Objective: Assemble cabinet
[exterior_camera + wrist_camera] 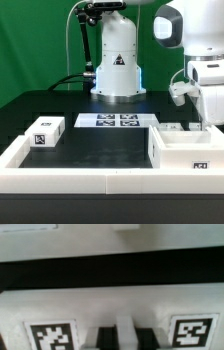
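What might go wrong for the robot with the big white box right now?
1. The gripper straddles a thin white ridge, apparently part of the cabinet. The pictures do not show whether it is gripped, so the cabinet might slip or tip if lifted.
2. The cabinet sits close to the white rail, so a sideways push might jam it there.

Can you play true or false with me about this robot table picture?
1. The marker board lies flat in front of the robot's base. True.
2. The small tagged block sits on top of the cabinet. False: it stands by itself on the exterior view's left, far from the cabinet.
3. The table top is red. False: it is black.
4. The cabinet is on the exterior view's right. True.
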You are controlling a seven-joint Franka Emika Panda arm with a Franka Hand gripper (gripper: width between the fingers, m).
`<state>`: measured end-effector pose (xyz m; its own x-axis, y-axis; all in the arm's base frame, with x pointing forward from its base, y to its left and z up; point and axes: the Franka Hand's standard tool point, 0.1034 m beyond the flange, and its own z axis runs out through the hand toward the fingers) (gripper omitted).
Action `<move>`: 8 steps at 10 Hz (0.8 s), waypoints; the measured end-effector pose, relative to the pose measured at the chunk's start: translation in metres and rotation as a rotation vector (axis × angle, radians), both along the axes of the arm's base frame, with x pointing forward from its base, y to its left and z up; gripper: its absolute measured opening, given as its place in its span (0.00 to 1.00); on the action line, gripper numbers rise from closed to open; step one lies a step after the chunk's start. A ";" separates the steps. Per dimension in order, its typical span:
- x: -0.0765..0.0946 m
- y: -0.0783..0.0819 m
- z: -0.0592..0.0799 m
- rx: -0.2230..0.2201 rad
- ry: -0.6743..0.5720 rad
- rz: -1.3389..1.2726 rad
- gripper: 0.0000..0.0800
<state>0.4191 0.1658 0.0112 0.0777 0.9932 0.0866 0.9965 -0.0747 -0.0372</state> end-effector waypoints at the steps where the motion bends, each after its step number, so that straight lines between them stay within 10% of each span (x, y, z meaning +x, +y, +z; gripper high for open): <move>1: 0.000 0.000 0.000 0.000 0.000 0.000 0.09; 5: 0.001 -0.004 0.005 -0.005 -0.004 -0.005 0.09; 8: 0.006 -0.012 0.039 -0.045 -0.013 -0.002 0.09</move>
<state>0.4252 0.1537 0.0498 0.0786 0.9960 0.0426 0.9968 -0.0777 -0.0209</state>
